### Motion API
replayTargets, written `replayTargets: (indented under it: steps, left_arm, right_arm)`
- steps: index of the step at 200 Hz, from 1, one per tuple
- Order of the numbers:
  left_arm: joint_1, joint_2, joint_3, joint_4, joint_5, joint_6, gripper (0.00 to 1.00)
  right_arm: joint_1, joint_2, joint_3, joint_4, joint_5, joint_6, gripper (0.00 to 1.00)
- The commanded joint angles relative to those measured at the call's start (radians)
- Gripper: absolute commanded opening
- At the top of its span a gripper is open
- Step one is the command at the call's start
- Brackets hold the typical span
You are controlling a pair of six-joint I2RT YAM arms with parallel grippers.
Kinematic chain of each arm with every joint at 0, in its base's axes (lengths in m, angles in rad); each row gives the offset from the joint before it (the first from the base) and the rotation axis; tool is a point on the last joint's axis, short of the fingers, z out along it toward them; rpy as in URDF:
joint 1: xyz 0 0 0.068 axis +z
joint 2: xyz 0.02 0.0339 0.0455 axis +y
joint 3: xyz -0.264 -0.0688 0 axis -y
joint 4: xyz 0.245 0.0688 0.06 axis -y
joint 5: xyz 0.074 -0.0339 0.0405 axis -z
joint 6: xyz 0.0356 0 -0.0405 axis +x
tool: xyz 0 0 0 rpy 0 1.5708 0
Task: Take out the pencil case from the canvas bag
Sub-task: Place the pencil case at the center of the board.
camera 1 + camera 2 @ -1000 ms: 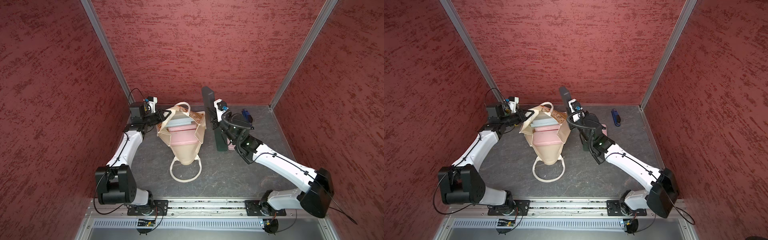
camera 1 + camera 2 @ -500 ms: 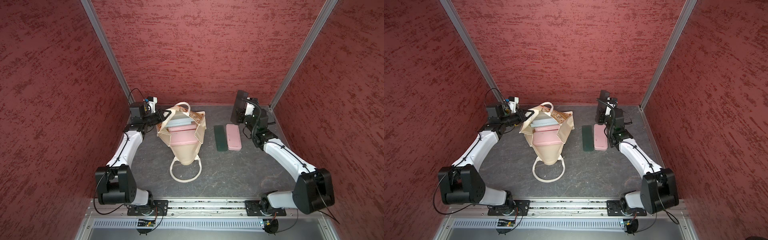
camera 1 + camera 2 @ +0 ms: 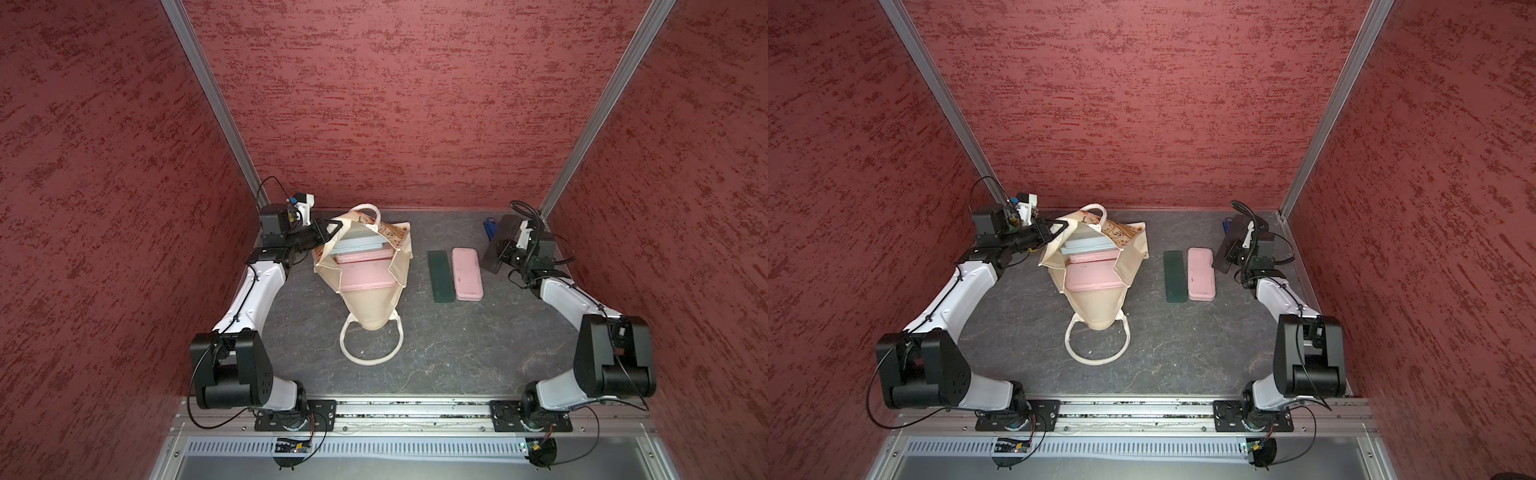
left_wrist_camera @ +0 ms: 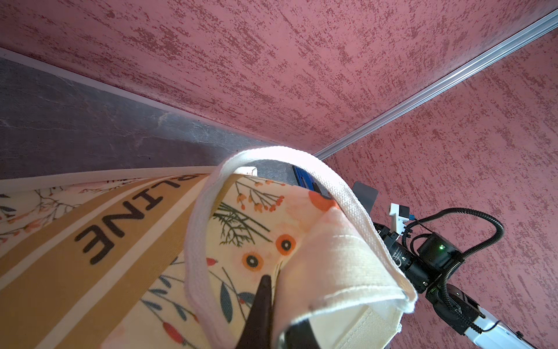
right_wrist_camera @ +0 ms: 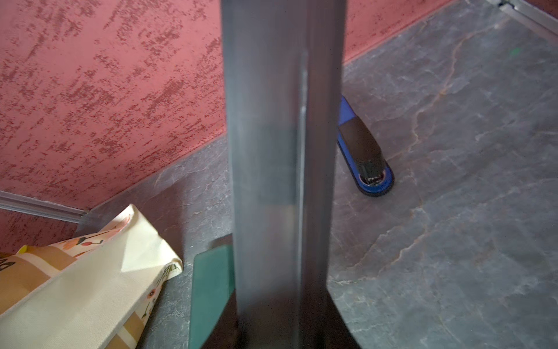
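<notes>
As L jaws pinch canvas bag (image 3: 370, 305), R jaws grip flat case (image 5: 265, 136).

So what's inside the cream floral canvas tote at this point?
In the cream floral canvas tote: a pale blue-grey flat case rearmost, a pink flat case next, a second pink flat case nearest. Anything beneath them is hidden by the tote's walls.

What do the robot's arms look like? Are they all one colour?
No. The left arm and right arm have smooth white shells with chunky black joints. Thin black cables run along them, and a ribbed black hose loops by the right wrist, where a tiny green light glows. The left gripper is black.
</notes>
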Motion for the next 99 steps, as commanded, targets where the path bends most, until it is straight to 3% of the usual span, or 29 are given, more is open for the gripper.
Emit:
replayTargets:
  steps: [1,99]
  left_arm:
    - [0.015,-0.004,-0.007,-0.001,-0.005,-0.010,0.03]
    - [0.016,0.029,-0.013,0.016,0.002,-0.023,0.03]
  right_arm:
    - [-0.045,0.021,0.019,-0.027,-0.085,-0.019,0.03]
    - [-0.163,0.157,0.068,-0.203,-0.218,-0.157,0.08]
